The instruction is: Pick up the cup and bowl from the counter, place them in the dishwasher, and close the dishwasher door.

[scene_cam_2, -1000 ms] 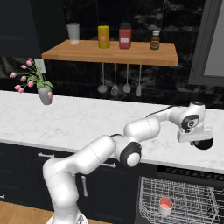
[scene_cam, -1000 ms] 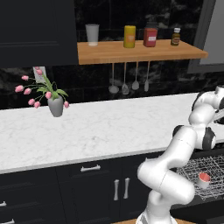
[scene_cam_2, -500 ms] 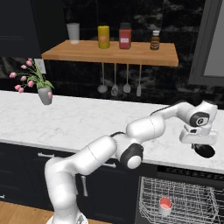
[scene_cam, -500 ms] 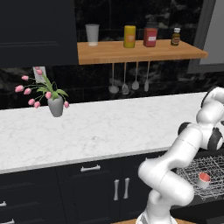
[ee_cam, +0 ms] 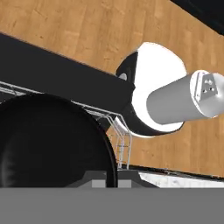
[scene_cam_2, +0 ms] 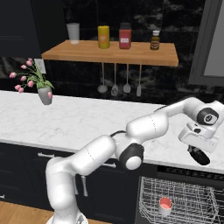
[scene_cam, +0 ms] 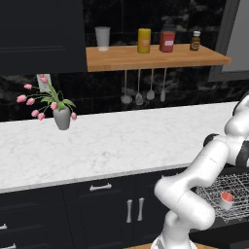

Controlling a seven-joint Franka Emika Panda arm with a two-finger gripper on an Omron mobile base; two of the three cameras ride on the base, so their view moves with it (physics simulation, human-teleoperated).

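- the counter runs long from nine to three o'clock across the right base view; no cup or bowl sits on it that i can see, just a vase of tulips at its nine o'clock end.
- the dishwasher stands open at five o'clock under the counter edge, its wire rack pulled out and lying flat.
- the bowl, black, hangs tilted beneath the gripper, over the rack at three o'clock; the claw is pinched together on its rim.
- the cup, pale with a red inside, sits upright in the rack, mouth to twelve o'clock.
- step in hand, i judge: carrying the bowl to the rack. next calls for lowering it beside the cup, letting go, then swinging the dishwasher door up.
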